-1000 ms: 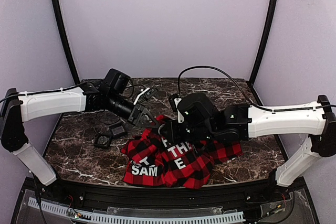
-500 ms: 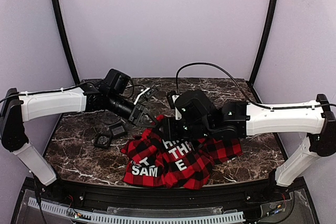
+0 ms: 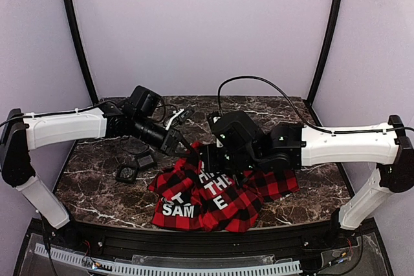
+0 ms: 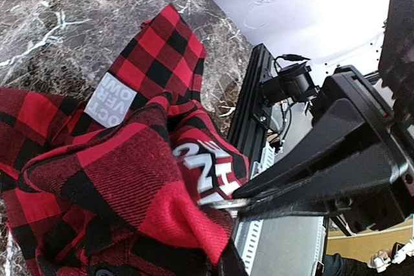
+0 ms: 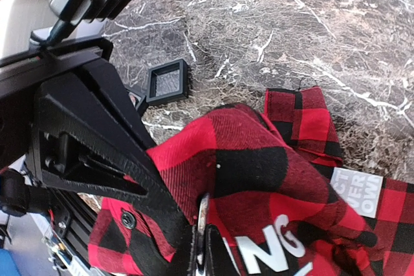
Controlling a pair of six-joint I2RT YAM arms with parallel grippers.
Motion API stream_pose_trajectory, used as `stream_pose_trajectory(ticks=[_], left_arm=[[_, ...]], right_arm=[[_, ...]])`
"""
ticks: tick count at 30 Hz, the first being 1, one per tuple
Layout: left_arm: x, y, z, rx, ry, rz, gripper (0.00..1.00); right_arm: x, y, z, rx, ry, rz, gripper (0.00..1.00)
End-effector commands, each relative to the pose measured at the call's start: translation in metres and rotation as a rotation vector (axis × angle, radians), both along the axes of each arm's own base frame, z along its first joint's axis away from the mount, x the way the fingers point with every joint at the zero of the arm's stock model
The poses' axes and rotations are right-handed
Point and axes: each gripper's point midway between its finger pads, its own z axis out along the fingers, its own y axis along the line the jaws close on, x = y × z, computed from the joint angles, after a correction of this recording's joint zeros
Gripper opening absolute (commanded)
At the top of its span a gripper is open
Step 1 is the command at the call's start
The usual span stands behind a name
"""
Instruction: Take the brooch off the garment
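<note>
The red-and-black plaid garment point(image 3: 213, 195) lies bunched at the table's front centre, and its upper-left fold is lifted. My left gripper point(image 3: 184, 148) is shut on that fold; in the left wrist view the cloth point(image 4: 123, 179) bulges over the gripper point(image 4: 217, 258). My right gripper point(image 3: 202, 157) meets it from the right. In the right wrist view the gripper point(image 5: 203, 236) is shut on the brooch point(image 5: 204, 209), a thin pale disc seen edge-on against the cloth point(image 5: 259, 159). The brooch point(image 4: 234, 203) also shows pinched between the right fingers point(image 4: 310, 179) in the left wrist view.
Two small black square frames point(image 3: 126, 173) point(image 3: 145, 159) lie on the marble table point(image 3: 90, 192) left of the garment; one frame point(image 5: 168, 82) shows in the right wrist view. The left gripper's fingers point(image 5: 110, 153) crowd the right wrist view. A grey label point(image 4: 110, 99) is sewn on the cloth.
My right arm has shifted a little to the left, closing in on the lifted fold beside the left gripper. The left arm has barely moved.
</note>
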Motion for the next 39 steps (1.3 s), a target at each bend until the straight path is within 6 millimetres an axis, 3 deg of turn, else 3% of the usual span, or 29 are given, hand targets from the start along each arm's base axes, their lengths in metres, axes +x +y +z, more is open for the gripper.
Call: stream_pose_trajectory(ticks=[1, 4, 9, 14, 20, 28, 35, 38, 39], left_arm=[[0.003, 0.003, 0.001, 0.031, -0.044, 0.02, 0.01], [0.004, 0.005, 0.002, 0.037, -0.056, 0.023, 0.04], [0.005, 0.009, 0.01, 0.041, -0.118, 0.032, 0.28], [0.007, 0.014, 0.019, 0.036, -0.176, 0.048, 0.42], [0.005, 0.012, 0.019, 0.015, -0.16, 0.043, 0.43], [0.005, 0.003, 0.0, 0.011, -0.056, 0.034, 0.43], [0.007, 0.0, -0.017, 0.069, -0.057, 0.061, 0.62], [-0.001, -0.005, -0.025, 0.1, -0.073, 0.043, 0.6], [-0.003, -0.006, -0.026, 0.101, -0.071, 0.035, 0.5]], right_arm=[[-0.001, -0.005, 0.011, 0.011, -0.017, -0.013, 0.0], [-0.001, -0.008, 0.015, 0.023, -0.037, -0.004, 0.0], [0.0, -0.008, 0.024, 0.07, -0.062, 0.086, 0.0], [0.01, -0.021, 0.031, 0.144, -0.067, 0.101, 0.0], [0.016, -0.028, 0.034, 0.122, -0.098, 0.095, 0.0], [0.025, -0.025, 0.031, -0.012, -0.169, 0.053, 0.0], [0.028, -0.013, 0.036, -0.067, -0.204, 0.065, 0.0], [0.027, -0.012, 0.037, -0.04, -0.21, 0.065, 0.0], [0.028, -0.013, 0.037, -0.037, -0.211, 0.058, 0.0]])
